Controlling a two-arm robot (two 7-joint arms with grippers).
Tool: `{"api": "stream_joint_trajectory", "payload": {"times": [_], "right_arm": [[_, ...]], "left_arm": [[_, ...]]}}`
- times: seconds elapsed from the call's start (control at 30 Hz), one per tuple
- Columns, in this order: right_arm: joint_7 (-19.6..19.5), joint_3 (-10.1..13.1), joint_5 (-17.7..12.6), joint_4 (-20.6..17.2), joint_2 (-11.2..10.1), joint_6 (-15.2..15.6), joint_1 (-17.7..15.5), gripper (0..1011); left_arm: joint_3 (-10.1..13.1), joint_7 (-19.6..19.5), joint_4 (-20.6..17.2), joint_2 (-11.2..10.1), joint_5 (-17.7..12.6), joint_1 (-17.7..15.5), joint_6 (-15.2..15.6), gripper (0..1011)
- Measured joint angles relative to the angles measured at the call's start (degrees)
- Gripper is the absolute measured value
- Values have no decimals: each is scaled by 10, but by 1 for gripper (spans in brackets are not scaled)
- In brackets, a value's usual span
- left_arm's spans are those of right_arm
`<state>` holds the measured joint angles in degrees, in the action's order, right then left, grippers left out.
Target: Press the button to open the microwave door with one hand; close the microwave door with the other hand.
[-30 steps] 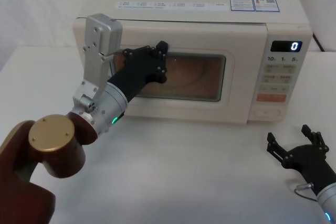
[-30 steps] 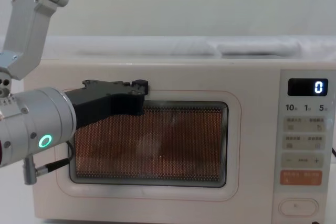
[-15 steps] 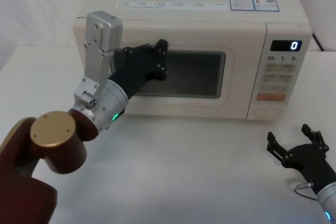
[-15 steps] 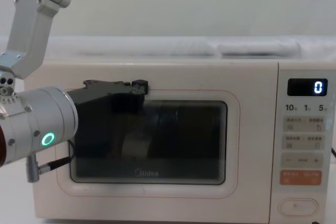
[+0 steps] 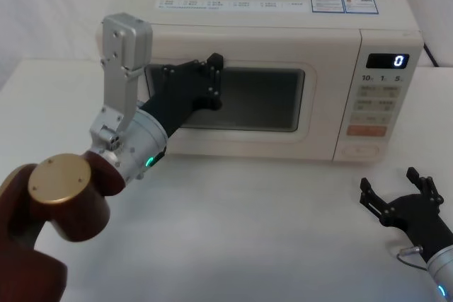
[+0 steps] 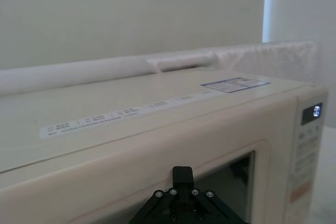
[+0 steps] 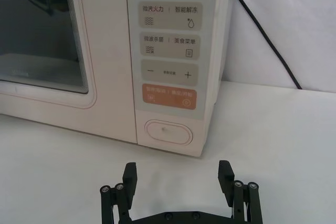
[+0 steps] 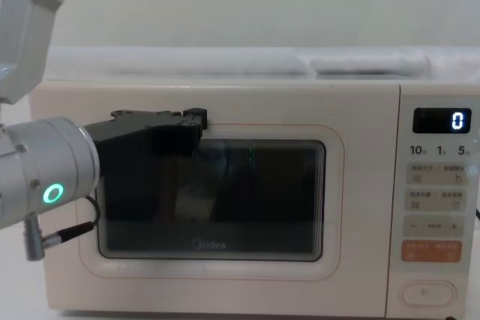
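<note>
The cream microwave door (image 5: 272, 143) with its dark window sits flush with the oven front, and the inside is dark. My left gripper (image 5: 214, 80) is shut. Its tip rests at the door's upper left, by the window's top edge, as the chest view (image 8: 192, 121) and the left wrist view (image 6: 182, 173) also show. The door (image 8: 255, 271) fills most of the chest view. The pill-shaped button (image 5: 361, 151) lies at the bottom of the control panel (image 7: 167, 132). My right gripper (image 5: 391, 187) rests open low over the table, a short way in front of the button (image 7: 177, 174), with nothing between its fingers.
The control panel (image 5: 381, 104) carries a black display reading 0 (image 8: 452, 120), several beige keys and an orange button (image 7: 168, 96). A black cable (image 7: 265, 38) runs behind the microwave's right side. The white table (image 5: 269, 231) stretches in front of the oven.
The orange light behind the window went out and the door settled flush. My left arm's elbow has shifted slightly left while its gripper stays at the door. The right gripper has not moved.
</note>
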<state>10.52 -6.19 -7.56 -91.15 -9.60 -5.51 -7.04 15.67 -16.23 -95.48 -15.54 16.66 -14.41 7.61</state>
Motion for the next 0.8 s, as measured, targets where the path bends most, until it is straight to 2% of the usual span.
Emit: {"api": "stream_joint_trajectory", "payload": {"times": [0.3,0.57,0.8], "right_arm": [[0,0,0,0,0,0,0,1002],[0,0,0,0,0,0,0,1002],[0,0,0,0,0,0,0,1002]], "left_arm": [[-8,3,-58,-24,13,44,11,0],[-19,15,-95,-40,14,83,5,3],[-37,27,-112,-45,12,118,-8,175]]}}
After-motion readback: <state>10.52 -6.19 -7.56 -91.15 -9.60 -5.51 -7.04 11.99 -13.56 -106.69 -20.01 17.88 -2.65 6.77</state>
